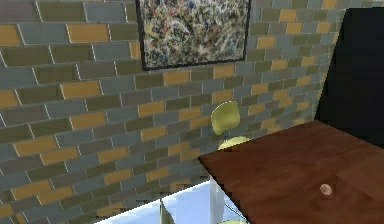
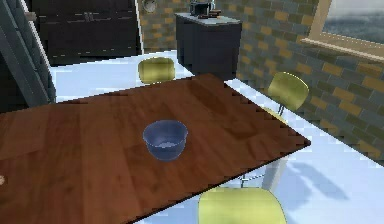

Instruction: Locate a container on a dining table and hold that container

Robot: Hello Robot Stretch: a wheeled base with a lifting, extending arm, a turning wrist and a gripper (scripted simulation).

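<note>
I'm reading near chair, then table, with the bowl sitting upright around its middle, and a far chair beyond. I can't tell finger state, nor which way the bowl is lying from them.

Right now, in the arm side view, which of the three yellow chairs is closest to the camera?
The bottom-edge chair, on the near side of the table; the far chair and right-hand chair stand past the table's other edges.

Nothing of the body was readable in either camera. Arm side view's lower middle was brown table and a yellow chair seat, apparently not robot hardware.
</note>
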